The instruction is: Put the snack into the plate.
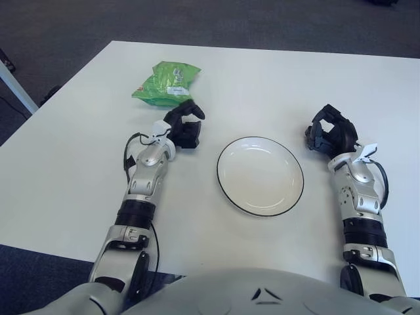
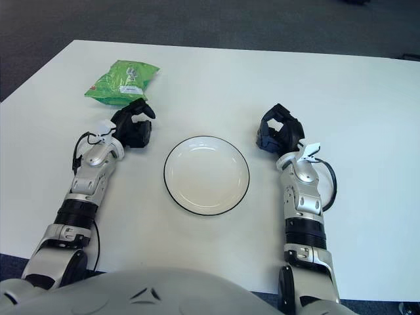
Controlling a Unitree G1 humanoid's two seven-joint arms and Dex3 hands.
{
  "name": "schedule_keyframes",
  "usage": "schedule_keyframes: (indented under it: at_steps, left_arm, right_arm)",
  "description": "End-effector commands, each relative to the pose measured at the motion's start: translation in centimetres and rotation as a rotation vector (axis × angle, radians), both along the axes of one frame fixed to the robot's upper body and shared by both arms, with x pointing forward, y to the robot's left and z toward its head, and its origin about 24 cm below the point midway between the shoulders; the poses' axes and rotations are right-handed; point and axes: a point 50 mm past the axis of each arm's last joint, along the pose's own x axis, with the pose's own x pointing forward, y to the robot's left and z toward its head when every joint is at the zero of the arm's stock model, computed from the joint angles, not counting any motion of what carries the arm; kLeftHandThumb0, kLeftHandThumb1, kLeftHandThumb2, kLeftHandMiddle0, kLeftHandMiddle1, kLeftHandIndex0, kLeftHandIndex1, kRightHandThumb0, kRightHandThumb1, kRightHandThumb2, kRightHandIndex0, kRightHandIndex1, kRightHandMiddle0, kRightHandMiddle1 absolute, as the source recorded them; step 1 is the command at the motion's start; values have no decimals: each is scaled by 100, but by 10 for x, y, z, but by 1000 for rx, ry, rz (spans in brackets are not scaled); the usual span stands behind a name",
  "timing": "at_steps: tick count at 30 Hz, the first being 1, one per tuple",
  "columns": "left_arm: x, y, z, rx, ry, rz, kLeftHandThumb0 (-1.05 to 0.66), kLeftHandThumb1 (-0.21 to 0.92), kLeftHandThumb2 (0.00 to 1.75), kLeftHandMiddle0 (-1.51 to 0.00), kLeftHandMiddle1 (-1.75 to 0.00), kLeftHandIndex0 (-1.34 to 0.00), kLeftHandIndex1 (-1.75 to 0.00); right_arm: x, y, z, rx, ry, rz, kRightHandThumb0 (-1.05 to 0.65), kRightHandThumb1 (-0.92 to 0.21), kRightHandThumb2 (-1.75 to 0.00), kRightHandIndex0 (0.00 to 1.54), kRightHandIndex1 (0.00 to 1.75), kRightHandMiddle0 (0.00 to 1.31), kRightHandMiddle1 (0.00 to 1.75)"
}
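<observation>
Snack bag (image 1: 166, 83), green and crinkled, is what I'm after, though the biggest thing I see is the white table (image 1: 59, 170) filling most of both eye views. On it, roughly centred before me, lies the white plate (image 1: 260, 175) with a thin dark rim, nothing in it. My left hand (image 1: 183, 126) is to the plate's left, between plate and bag; its black fingers are curled inward into a loose claw and grip nothing, the tips just short of the bag's near edge. My right hand (image 1: 331, 134) shows to the right of the plate, apart from its rim, fingers likewise curled in and holding nothing. The bag itself lies flat at the far left of the table, well apart from the plate, just beyond my left hand.
</observation>
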Motion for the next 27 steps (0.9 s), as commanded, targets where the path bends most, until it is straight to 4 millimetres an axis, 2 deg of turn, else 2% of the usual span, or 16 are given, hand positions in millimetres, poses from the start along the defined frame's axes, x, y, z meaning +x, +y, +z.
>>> schedule_keyframes:
  at_steps: [1, 13, 21, 24, 27]
  left_arm:
    - [-14, 1, -27, 10, -23, 85, -45, 41, 120, -125, -175, -54, -175]
    - [-16, 5, -26, 180, -295, 283, -44, 45, 115, -118, -175, -50, -175]
    - [-15, 8, -18, 230, -436, 310, -44, 45, 115, -123, -175, -51, -175]
    - [-3, 21, 25, 263, -638, 349, -44, 43, 118, -125, -175, -52, -175]
    - [0, 25, 37, 282, -696, 361, -45, 41, 120, -127, -175, -54, -175]
  right_arm:
    - [-14, 3, -34, 46, 112, -26, -45, -41, -121, 132, 175, 54, 175]
    - [-11, 6, -35, 22, 121, -20, -45, -41, -120, 133, 175, 54, 175]
    - [-11, 8, -35, 6, 124, -24, -45, -41, -120, 133, 175, 54, 175]
    - [-10, 8, -34, -2, 126, -33, -45, -42, -120, 133, 175, 54, 175]
    - [-10, 9, -33, 0, 129, -34, -45, -42, -120, 132, 175, 54, 175]
